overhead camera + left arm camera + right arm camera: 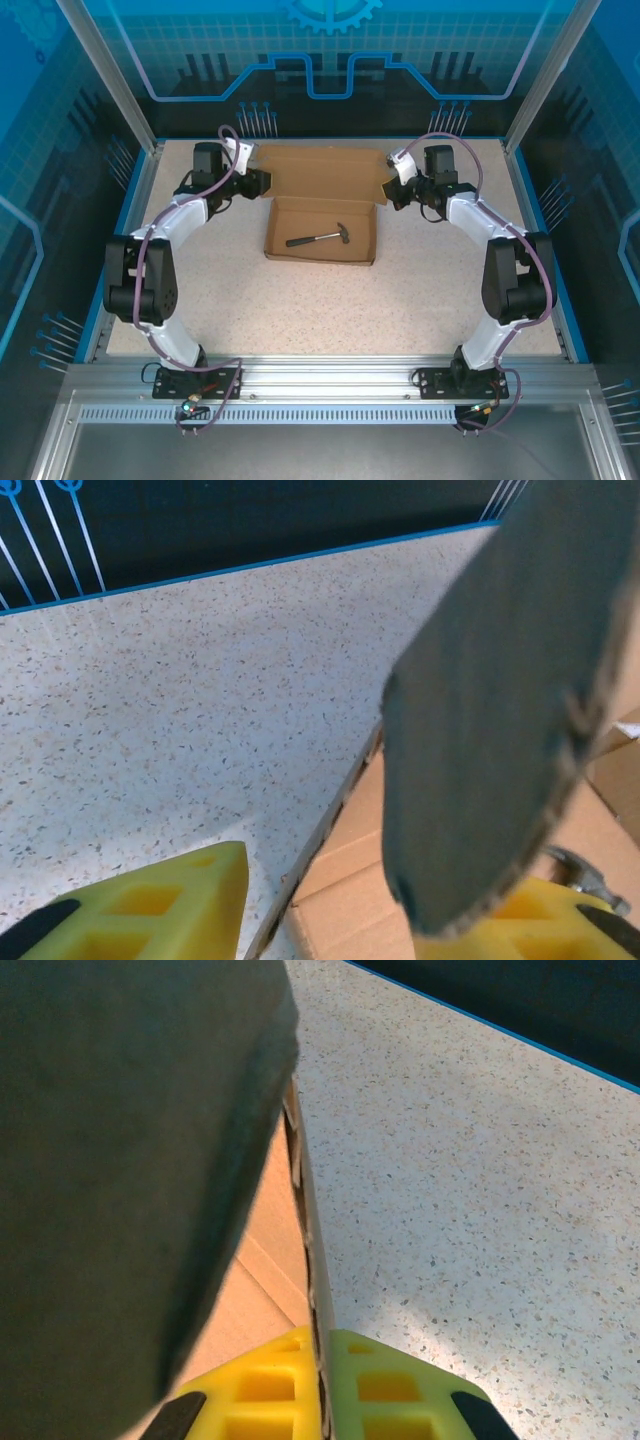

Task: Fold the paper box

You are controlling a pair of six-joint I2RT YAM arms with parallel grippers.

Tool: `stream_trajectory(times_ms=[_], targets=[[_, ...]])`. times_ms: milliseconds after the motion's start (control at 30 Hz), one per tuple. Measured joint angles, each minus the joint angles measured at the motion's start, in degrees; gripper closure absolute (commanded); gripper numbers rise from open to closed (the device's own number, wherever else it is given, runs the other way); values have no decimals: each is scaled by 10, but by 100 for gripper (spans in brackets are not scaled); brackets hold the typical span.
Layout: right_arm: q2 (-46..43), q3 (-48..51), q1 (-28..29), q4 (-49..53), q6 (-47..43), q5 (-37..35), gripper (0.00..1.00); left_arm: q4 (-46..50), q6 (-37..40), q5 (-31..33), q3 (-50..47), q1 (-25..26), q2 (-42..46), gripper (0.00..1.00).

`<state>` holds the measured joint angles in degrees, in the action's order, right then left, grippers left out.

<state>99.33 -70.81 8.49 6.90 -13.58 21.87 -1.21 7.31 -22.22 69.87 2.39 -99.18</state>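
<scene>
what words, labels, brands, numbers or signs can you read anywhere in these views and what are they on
No readable text in any view.
paper box: plain brown cardboard, no print or label.
hammer: too small to tell whether it carries a marking.
back wall: a blue gear symbol and circuit-style lines, no letters or numbers.

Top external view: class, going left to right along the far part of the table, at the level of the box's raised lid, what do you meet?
left tool → cardboard box → right tool. The hammer lies inside the box, so it is left out.
</scene>
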Motion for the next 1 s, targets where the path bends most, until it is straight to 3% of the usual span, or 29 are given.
stream_trajectory(times_ms=[333, 500, 700, 1000], targets=[[4, -13, 1, 12, 21, -5, 97, -2, -16, -4, 10, 0, -7, 86], [5, -29, 15, 28, 47, -33, 97, -2, -41, -6, 11, 1, -7, 92], [7, -59, 55, 59, 117, -125, 98, -6, -92, 19, 11, 5, -5, 95], [15, -95, 123, 95, 264, -290, 99, -46, -204, 135, -45, 43, 44, 99]])
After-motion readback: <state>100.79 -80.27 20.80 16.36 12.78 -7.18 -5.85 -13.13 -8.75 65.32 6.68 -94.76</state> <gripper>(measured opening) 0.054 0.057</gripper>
